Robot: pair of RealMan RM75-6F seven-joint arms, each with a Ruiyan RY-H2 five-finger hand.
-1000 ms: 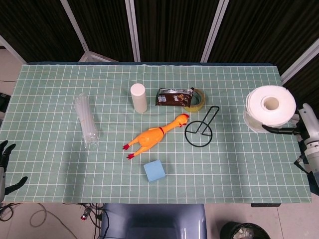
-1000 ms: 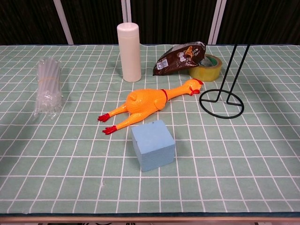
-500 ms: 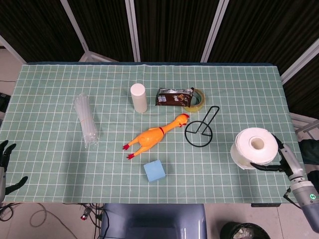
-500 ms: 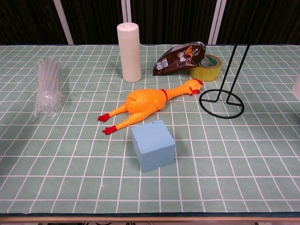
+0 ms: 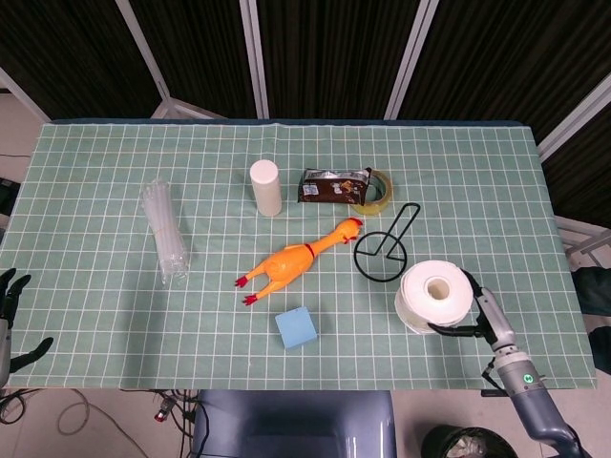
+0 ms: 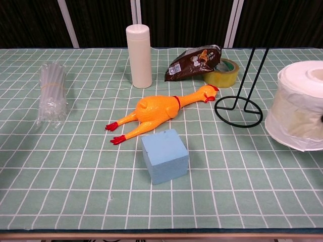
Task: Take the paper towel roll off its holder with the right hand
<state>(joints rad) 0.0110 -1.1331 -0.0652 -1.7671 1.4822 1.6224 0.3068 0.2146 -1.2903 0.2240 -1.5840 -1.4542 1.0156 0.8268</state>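
The white paper towel roll point(image 5: 436, 296) is off the black wire holder point(image 5: 382, 253) and sits upright just to the holder's right and nearer the front edge. My right hand point(image 5: 484, 316) grips the roll from its right side, with dark fingers wrapped under the front rim. In the chest view the roll point(image 6: 299, 106) fills the right edge beside the empty holder point(image 6: 239, 108); whether it rests on the cloth I cannot tell. My left hand point(image 5: 10, 303) hangs off the table's left edge, fingers apart, holding nothing.
A rubber chicken point(image 5: 296, 261) and a blue foam cube point(image 5: 297, 328) lie in the middle. Behind stand a cream bottle point(image 5: 265, 187), a brown snack bag point(image 5: 334, 185) and a tape roll point(image 5: 382, 191). A bundle of clear plastic tubes point(image 5: 164, 231) lies at the left.
My right hand has carried the roll from the far right edge down and leftward, to just beside the holder. It has now come into the chest view.
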